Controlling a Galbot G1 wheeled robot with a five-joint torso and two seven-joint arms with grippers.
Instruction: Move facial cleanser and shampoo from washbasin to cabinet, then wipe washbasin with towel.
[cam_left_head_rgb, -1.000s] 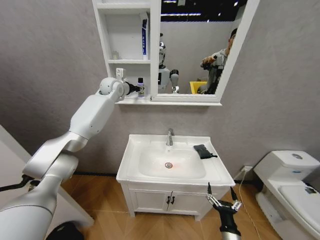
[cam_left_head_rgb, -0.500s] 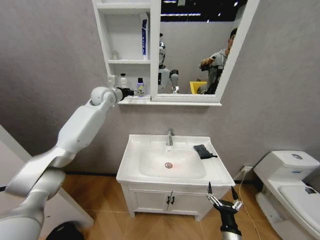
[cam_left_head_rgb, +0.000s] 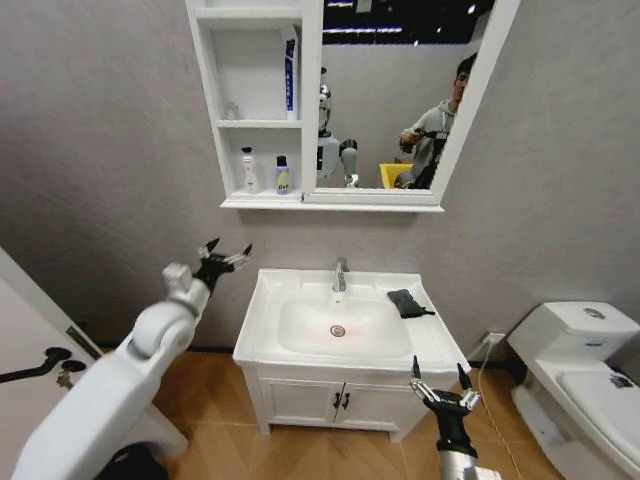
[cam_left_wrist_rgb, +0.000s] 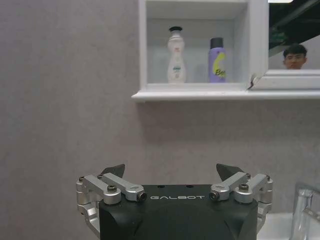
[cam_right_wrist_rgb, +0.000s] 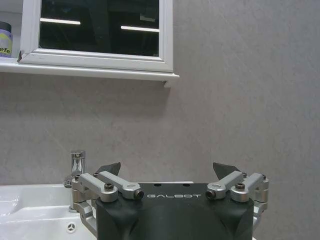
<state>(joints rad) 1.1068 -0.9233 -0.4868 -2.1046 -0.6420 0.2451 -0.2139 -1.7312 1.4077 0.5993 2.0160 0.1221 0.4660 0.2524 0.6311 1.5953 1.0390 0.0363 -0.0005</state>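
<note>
Left hand (cam_left_head_rgb: 224, 257) has come down and away from the cabinet (cam_left_head_rgb: 255, 100) since a second ago, when it was up at the bottom shelf beside the purple bottle; now it hangs empty, fingers spread wide, off the left edge of the washbasin (cam_left_head_rgb: 340, 325) and below the shelf. Left behind in the bottom compartment: a white bottle (cam_left_head_rgb: 248, 170) and a purple bottle with a dark cap (cam_left_head_rgb: 283, 176), upright, side by side, near but not touching — a second ago only the purple one stood clear there. A blue-and-white tube (cam_left_head_rgb: 289, 77) stands in the compartment above. Judgement: both toiletries look put away, so the moving part of the task seems done and the wiping is what remains. The towel (cam_left_head_rgb: 405, 302), a dark cloth, lies on the basin's flat rim to the right of the chrome tap (cam_left_head_rgb: 340, 274), untouched; the bowl with its red-ringed drain (cam_left_head_rgb: 338, 330) holds nothing. Right hand (cam_left_head_rgb: 437, 384) sits low in front of the basin's right front corner, fingers wide apart, holding nothing — nearer the towel than the left. Writing: "GALBOT" on the wrist housing of each hand; the purple bottle carries a yellow mark and letters starting "Be", the rest unreadable; the white bottle has a green label too small to read.
</note>
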